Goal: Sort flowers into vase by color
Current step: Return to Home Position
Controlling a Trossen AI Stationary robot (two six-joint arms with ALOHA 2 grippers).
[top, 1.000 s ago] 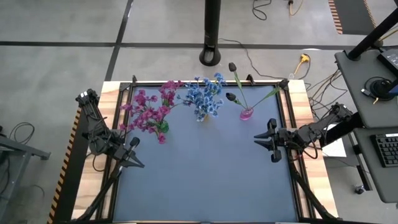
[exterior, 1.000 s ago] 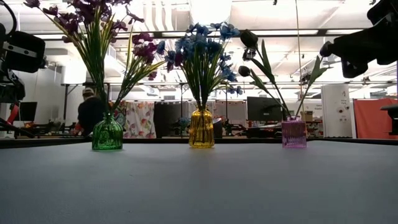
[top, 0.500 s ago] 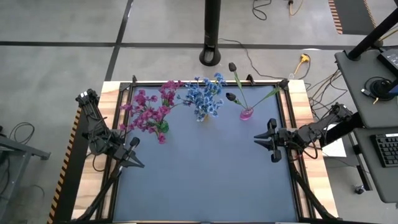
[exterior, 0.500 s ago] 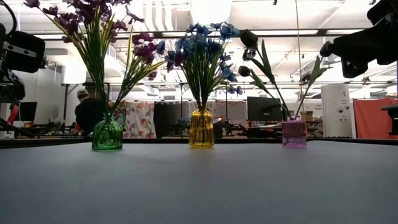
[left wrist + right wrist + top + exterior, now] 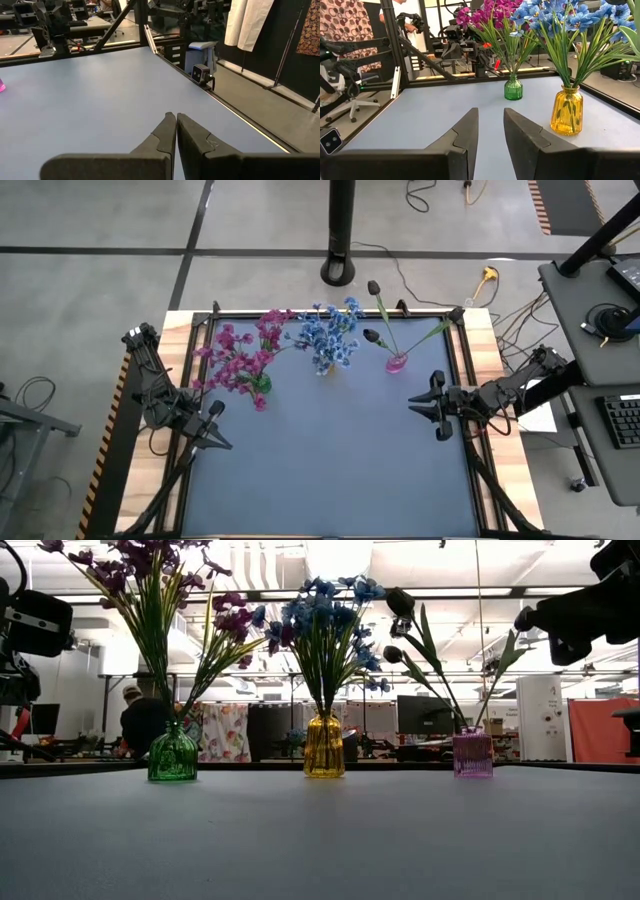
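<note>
On the big grey surface (image 5: pixel 330 470), the pink flowers (image 5: pixel 238 360) stand in the green vase (image 5: pixel 173 753), the blue flowers (image 5: pixel 330 338) in the yellow vase (image 5: pixel 324 747), and the dark buds (image 5: pixel 400 602) in the purple vase (image 5: pixel 472 754), all in a row at the far edge. The sorting looks done. The left tool (image 5: pixel 175 116) is closed and empty, by the left edge. The right tool (image 5: pixel 490 110) is a little open and empty, by the right edge.

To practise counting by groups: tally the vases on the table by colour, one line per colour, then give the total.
Green vase: 1
Yellow vase: 1
Pink-purple vase: 1
Total: 3 vases
</note>
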